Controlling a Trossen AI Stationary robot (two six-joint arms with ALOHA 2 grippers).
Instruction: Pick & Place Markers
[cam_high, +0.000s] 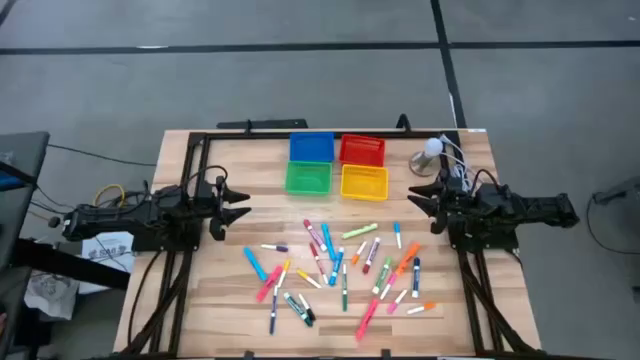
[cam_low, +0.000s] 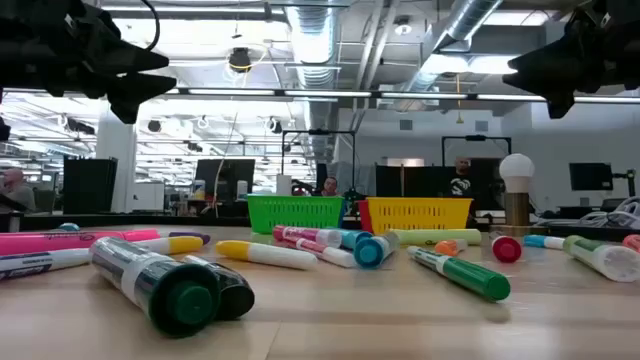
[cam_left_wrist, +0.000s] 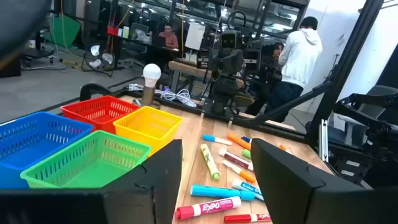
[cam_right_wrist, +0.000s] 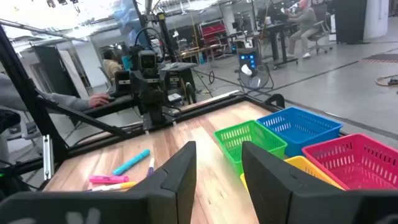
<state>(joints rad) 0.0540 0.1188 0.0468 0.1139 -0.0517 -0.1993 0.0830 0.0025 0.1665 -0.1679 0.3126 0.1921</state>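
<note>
Closest to the low camera lies a dark-capped marker (cam_low: 165, 285), on its side on the wooden table (cam_low: 330, 320), cap end toward the lens. Behind it the other markers (cam_low: 330, 243) lie scattered flat across the boards, with a green bin (cam_low: 296, 213) and a yellow bin (cam_low: 420, 213) farther back and a round white lamp (cam_low: 516, 190) to the right. Both grippers hang dark at the upper corners; their fingers cannot be read from here.

High view: markers spread loosely over the table's near half, centre to right, none in any bin. Four bins sit in a tight square at the far edge: blue bin (cam_high: 311, 147), red bin (cam_high: 362, 150), green, yellow. Left gripper (cam_high: 241, 208) hovers over the left side, clear of the markers. Right gripper (cam_high: 420, 196) hovers over the right side, just short of the lamp.

Left wrist view: two dark fingers (cam_left_wrist: 163, 180) stand apart, nothing between them. Markers lie on the table ahead, bins beside them. A person in a white hoodie (cam_left_wrist: 301, 56) stands beyond the table.

Right wrist view: fingers (cam_right_wrist: 184, 171) parted with a narrow gap, apparently empty. Pink, yellow and blue markers lie ahead; the opposite arm (cam_right_wrist: 151, 81) faces back.
</note>
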